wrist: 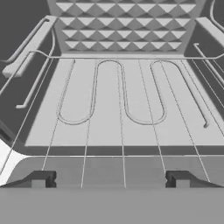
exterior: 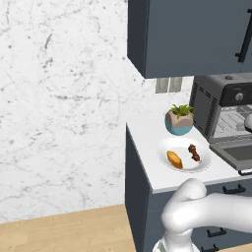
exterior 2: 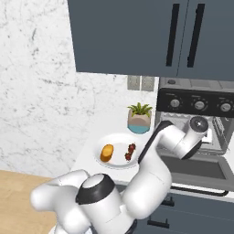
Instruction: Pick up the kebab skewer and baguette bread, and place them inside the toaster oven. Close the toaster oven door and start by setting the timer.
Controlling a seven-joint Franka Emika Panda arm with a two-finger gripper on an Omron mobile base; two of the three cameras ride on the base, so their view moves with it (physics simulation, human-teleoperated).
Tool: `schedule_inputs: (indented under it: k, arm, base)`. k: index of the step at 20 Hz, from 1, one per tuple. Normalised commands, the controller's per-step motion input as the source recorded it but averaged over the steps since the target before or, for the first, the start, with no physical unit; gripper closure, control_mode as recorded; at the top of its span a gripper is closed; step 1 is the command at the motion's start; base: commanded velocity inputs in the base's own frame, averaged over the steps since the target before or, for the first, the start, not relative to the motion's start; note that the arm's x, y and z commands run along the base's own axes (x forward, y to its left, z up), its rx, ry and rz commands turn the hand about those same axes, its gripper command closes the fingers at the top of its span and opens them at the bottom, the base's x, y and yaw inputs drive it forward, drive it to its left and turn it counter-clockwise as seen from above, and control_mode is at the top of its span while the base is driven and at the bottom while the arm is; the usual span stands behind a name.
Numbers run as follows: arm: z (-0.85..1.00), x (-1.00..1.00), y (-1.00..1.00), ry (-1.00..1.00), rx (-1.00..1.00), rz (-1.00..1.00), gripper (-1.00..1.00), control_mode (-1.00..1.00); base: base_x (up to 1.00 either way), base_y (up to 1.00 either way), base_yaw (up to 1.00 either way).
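The toaster oven (exterior: 205, 106) (exterior 2: 195, 106) stands on the counter with its door (exterior: 237, 153) (exterior 2: 195, 167) folded down flat. My gripper (wrist: 110, 180) hovers at the cavity mouth, open, with nothing between its widely spread fingertips (wrist: 41, 179); it looks straight in over the silver wire rack (wrist: 122, 100). In the right base view the hand (exterior 2: 199, 124) sits just in front of the cavity. To the oven's left, the white plate (exterior: 179, 146) (exterior 2: 118, 142) carries the baguette bread (exterior: 174, 159) (exterior 2: 107, 153) and, beside it, the kebab skewer (exterior: 194, 153) (exterior 2: 130, 151).
A potted plant (exterior: 179, 119) (exterior 2: 139, 117) stands between plate and wall, next to the oven's vented side. Dark upper cabinets (exterior: 192, 34) (exterior 2: 137, 36) hang above. The counter ends just left of the plate, with wood floor (exterior: 59, 231) below. Three knobs (exterior 2: 199, 105) line the oven's top panel.
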Motion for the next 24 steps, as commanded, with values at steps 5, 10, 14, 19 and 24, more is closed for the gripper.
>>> schedule_inputs:
  k: [5,10,14,19,24]
  arm:
    - [-0.69,-0.72,-0.03,0.16,-0.04,0.0,-1.0,-1.0]
    - [-0.57,-0.59,0.0,0.15,-0.04,0.0,-1.0,-1.0]
    - [-0.41,-0.44,0.0,0.13,-0.07,0.0,-1.0,-1.0]
    - [-0.08,-0.39,0.02,0.06,-0.05,0.0,-1.0,-1.0]
    - [0.24,-0.73,0.4,0.0,-0.06,0.0,-1.0,-1.0]
  base:
    - [0.0,0.0,0.0]
    - [0.0,0.0,0.0]
    - [0.0,0.0,0.0]
    - [0.0,0.0,0.0]
    - [0.0,0.0,0.0]
